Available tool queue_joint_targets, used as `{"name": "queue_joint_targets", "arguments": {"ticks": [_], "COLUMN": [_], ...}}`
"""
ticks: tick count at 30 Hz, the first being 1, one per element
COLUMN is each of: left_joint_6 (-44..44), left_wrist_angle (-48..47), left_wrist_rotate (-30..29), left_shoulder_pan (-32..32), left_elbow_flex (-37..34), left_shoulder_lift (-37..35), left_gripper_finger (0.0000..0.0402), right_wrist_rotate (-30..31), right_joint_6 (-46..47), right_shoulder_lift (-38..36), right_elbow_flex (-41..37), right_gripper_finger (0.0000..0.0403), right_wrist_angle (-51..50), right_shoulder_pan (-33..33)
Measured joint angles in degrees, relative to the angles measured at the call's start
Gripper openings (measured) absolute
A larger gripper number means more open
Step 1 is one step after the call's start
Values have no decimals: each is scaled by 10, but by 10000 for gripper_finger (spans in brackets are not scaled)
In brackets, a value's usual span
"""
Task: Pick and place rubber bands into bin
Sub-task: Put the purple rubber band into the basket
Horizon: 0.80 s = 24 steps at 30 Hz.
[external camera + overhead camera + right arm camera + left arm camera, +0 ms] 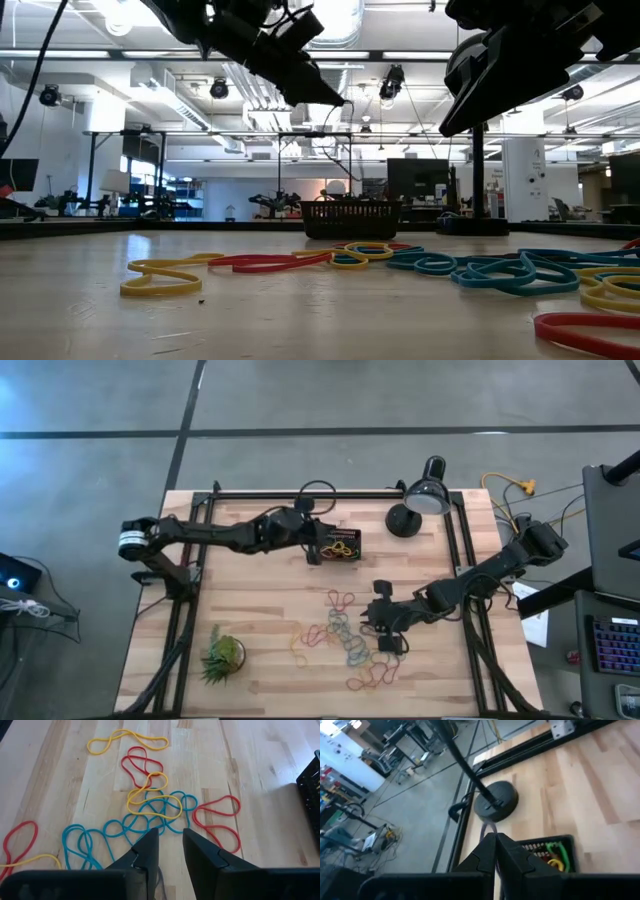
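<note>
One plant (222, 656) stands at the bench's (250, 600) near left corner. The left end effector (316, 550) hangs over the left end of the single black bin (342, 545), fingers pressed together with a thin strand pinched between them; a few bands lie inside the bin. One lamp (418, 505) stands to the right of it. Roughly a dozen rubber bands (345, 640) lie scattered mid-bench. The right end effector (385, 632), narrowly parted and empty, hovers over their right edge.
</note>
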Motion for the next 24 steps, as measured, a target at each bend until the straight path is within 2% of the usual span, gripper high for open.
{"name": "queue_joint_targets", "arguments": {"ticks": [9, 17, 24], "left_joint_6": [-17, -33, -34], "left_wrist_angle": [15, 18, 17], "left_wrist_rotate": [54, 63, 60], "left_shoulder_pan": [31, 35, 35], "left_elbow_flex": [-2, 18, 27], "left_shoulder_lift": [59, 138, 185], "left_gripper_finger": [0, 0, 0], "right_wrist_rotate": [0, 0, 0], "right_joint_6": [-4, -2, -3], "right_shoulder_lift": [0, 0, 0], "right_elbow_flex": [-1, -3, -4], "right_gripper_finger": [76, 85, 76], "right_wrist_angle": [1, 1, 0], "right_shoulder_pan": [0, 0, 0]}}
